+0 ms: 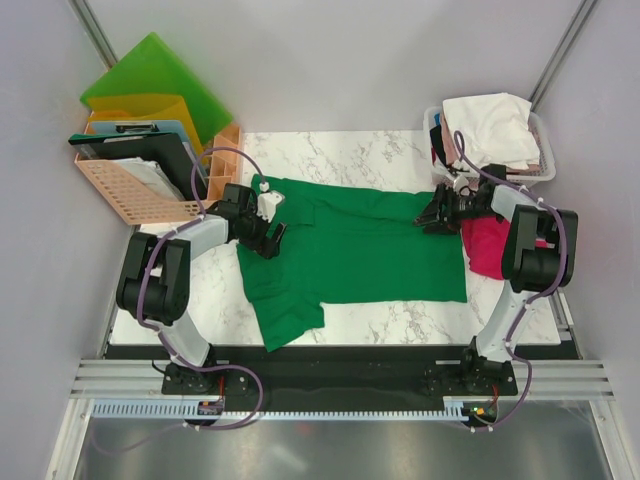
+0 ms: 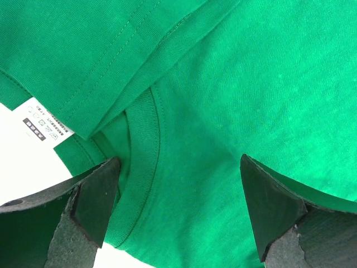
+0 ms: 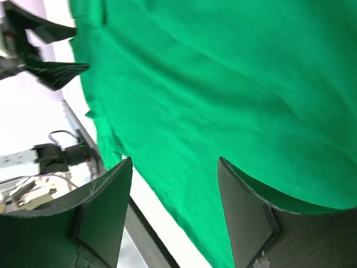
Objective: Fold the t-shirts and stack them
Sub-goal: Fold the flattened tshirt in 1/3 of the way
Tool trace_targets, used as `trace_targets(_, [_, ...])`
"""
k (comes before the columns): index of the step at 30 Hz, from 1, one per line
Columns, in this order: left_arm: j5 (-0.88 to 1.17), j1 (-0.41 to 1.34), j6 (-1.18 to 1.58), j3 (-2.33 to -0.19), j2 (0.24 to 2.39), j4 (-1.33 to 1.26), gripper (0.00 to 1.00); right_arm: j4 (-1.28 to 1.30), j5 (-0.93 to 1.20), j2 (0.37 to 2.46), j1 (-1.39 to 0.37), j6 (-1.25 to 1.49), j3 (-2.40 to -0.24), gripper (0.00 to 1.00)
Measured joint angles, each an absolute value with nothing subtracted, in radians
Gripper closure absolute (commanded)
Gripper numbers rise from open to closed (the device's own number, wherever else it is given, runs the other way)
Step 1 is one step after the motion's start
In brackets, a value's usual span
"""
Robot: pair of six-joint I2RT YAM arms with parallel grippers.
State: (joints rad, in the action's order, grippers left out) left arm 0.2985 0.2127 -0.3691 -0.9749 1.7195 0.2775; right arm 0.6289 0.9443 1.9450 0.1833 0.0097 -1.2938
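A deep green t-shirt point(image 1: 360, 250) lies spread across the marble table, collar to the left, one sleeve hanging toward the front edge. My left gripper point(image 1: 268, 225) is open over its collar end; the ribbed collar point(image 2: 142, 151) and a white care label point(image 2: 47, 125) show between and beside my fingers point(image 2: 95, 201). My right gripper point(image 1: 436, 215) is open over the shirt's right hem, green cloth point(image 3: 223, 84) filling its view. A magenta-red t-shirt point(image 1: 488, 245) lies folded at the right edge under the right arm. White and pale pink tees point(image 1: 490, 130) fill a basket.
A white laundry basket point(image 1: 543, 165) stands at the back right. An orange file rack point(image 1: 130, 195) with green and yellow folders and a clipboard stands at the back left. A black strip point(image 1: 330, 352) runs along the table's near edge.
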Motion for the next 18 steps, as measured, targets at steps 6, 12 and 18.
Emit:
trace_targets(6, [0.299,0.213,-0.370,-0.973,1.718,0.278,0.05,0.620,1.000,1.954,0.237,0.014,-1.306,0.31])
trace_targets(12, [0.298,0.213,-0.377,-0.965,1.712,0.276,0.06,0.613,0.942,1.954,0.337,-0.026,-1.312,0.31])
trace_targets(18, [0.299,0.213,-0.376,-0.965,1.712,0.276,0.06,0.594,0.847,1.954,0.338,-0.068,-1.312,0.31])
